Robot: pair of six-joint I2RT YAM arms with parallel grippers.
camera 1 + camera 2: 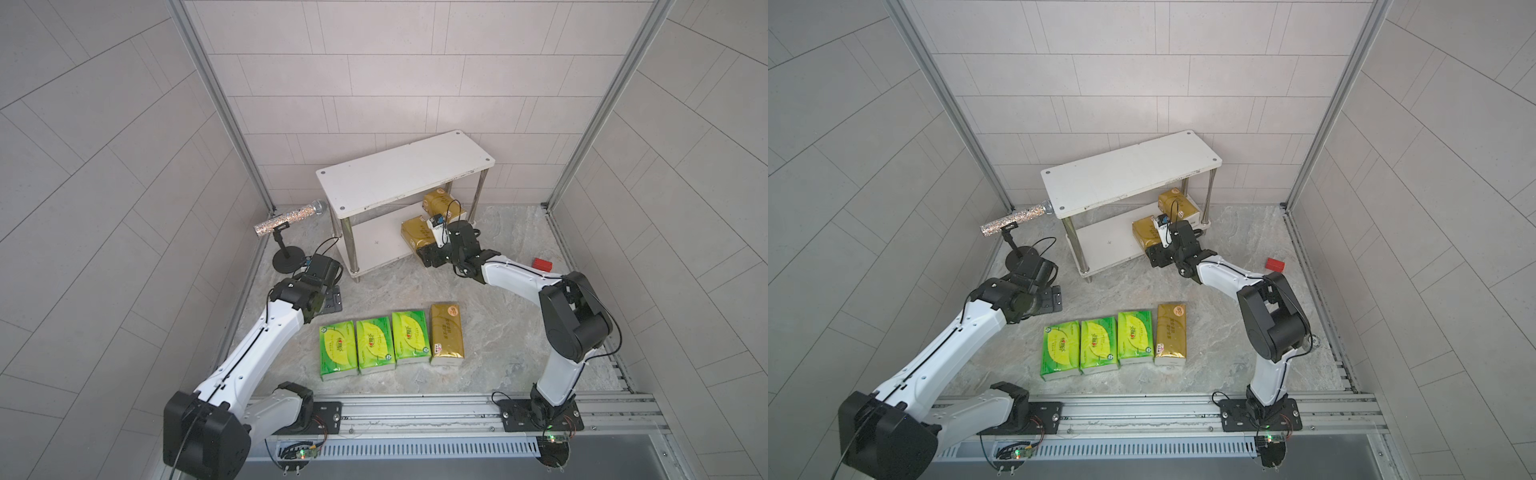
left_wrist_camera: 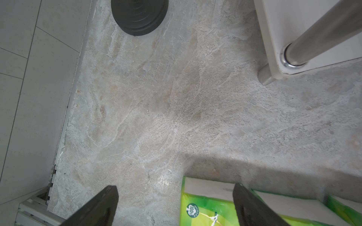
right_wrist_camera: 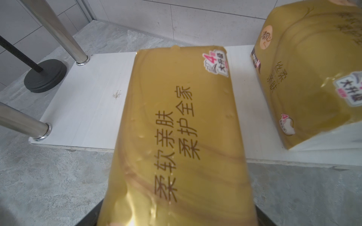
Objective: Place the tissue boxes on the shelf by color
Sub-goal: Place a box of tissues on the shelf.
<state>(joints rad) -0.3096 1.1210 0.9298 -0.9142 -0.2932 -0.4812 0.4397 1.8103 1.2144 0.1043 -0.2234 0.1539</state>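
Grey-tiled walls close in a marbled stone tabletop [image 1: 498, 324]. The shelf [image 1: 399, 174] stands toward its back edge, top board bare.

- Lower board [image 1: 374, 243]: the first gold pack [image 1: 440, 203] sits at the board's right end. The second gold pack [image 3: 176, 127] lies lengthwise beside it, apart. Its far end is on the board and its near end overhangs the front edge.
- Right gripper [image 1: 427, 250]: pinching that overhanging end, a jaw on each side.
- Tabletop, near the front edge: three green packs [image 1: 375, 345] in a row, sides touching. The third gold pack [image 1: 446, 334] is just beside the rightmost.
- Left gripper [image 2: 175, 187]: jaws spread wide and empty, hanging over bare tabletop by the end of the leftmost green pack [image 2: 205, 207].

Step in hand, as I read it: seating the second gold pack on the lower tier.

The next move calls for sliding it in until nothing overhangs the front edge, leaving room alongside for the third. Then the jaws should let go and back straight out. The greens would presumably go on the top board.
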